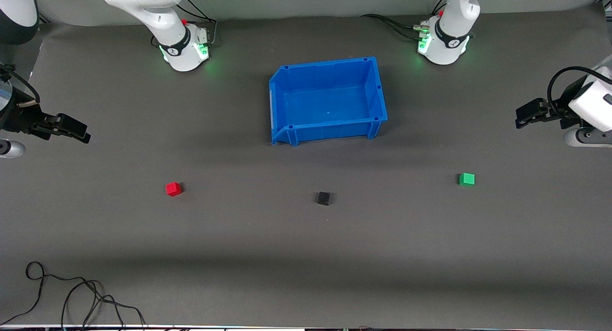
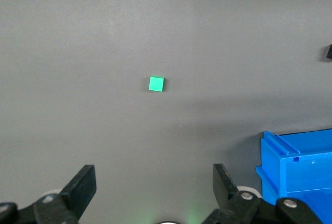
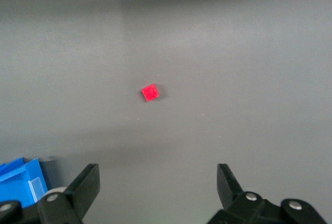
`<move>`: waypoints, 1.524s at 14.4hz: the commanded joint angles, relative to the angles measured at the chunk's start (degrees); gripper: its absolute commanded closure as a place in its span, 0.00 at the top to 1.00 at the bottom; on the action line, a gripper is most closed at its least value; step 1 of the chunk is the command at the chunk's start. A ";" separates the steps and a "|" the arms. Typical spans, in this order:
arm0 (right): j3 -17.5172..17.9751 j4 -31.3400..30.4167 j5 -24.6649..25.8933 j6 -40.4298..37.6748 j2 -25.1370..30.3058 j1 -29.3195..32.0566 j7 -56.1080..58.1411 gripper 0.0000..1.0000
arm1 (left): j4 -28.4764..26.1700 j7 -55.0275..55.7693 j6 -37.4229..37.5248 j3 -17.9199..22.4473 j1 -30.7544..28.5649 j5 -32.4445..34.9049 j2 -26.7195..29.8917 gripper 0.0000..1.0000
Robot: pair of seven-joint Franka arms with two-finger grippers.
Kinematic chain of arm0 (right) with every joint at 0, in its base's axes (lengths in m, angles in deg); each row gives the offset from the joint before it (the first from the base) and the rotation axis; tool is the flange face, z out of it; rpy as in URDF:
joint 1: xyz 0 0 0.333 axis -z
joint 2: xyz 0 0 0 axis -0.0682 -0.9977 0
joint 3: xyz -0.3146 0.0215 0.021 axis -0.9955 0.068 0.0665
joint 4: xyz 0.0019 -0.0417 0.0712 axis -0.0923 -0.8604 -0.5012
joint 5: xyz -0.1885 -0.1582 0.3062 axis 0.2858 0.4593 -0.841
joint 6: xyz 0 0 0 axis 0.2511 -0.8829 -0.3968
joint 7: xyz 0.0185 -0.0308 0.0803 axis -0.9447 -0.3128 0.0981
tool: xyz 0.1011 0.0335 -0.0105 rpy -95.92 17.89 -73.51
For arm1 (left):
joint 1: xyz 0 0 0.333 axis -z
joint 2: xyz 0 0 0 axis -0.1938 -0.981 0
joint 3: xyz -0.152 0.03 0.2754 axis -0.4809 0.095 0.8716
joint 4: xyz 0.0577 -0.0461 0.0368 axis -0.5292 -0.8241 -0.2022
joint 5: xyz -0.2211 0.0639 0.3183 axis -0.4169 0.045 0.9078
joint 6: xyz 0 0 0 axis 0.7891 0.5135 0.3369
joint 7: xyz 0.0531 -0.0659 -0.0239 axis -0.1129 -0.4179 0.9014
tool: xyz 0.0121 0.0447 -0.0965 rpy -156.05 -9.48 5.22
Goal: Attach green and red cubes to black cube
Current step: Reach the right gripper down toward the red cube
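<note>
Nothing gripped yet. Left claw [image 2: 153,193] and right claw [image 3: 158,190] both spread wide and empty, each up over its own end of the counter [image 1: 306,254].

Cubes sit in a loose row, nearer the front camera than the blue bin [image 1: 377,89]:
- black cube [image 1: 323,198] mid-counter
- red cube [image 1: 173,189] toward the right arm's end
- green cube [image 1: 467,179] toward the left arm's end

Risks: cubes tiny, so an off-centre pinch may flick one away; black cube, low in contrast and unheld, may skid when pressed against.

Dark grey mat [image 1: 306,254] covering the table, loose black cable [image 1: 71,297] at its edge
</note>
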 commanded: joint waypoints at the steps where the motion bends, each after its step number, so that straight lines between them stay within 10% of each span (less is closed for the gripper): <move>1: 0.21 0.29 0.18 -0.60 0.05 0.15 0.35 1.00 | -0.09 0.29 0.48 0.57 0.93 0.88 0.87 1.00; 15: 0.47 -2.43 -3.25 2.11 -2.32 0.15 2.46 1.00 | 0.70 14.78 4.08 1.01 -0.56 -0.95 0.87 1.00; 22: 0.47 -14.04 -3.25 18.72 -8.19 0.15 20.01 1.00 | 0.35 51.30 2.69 1.01 -2.67 -6.41 0.78 1.00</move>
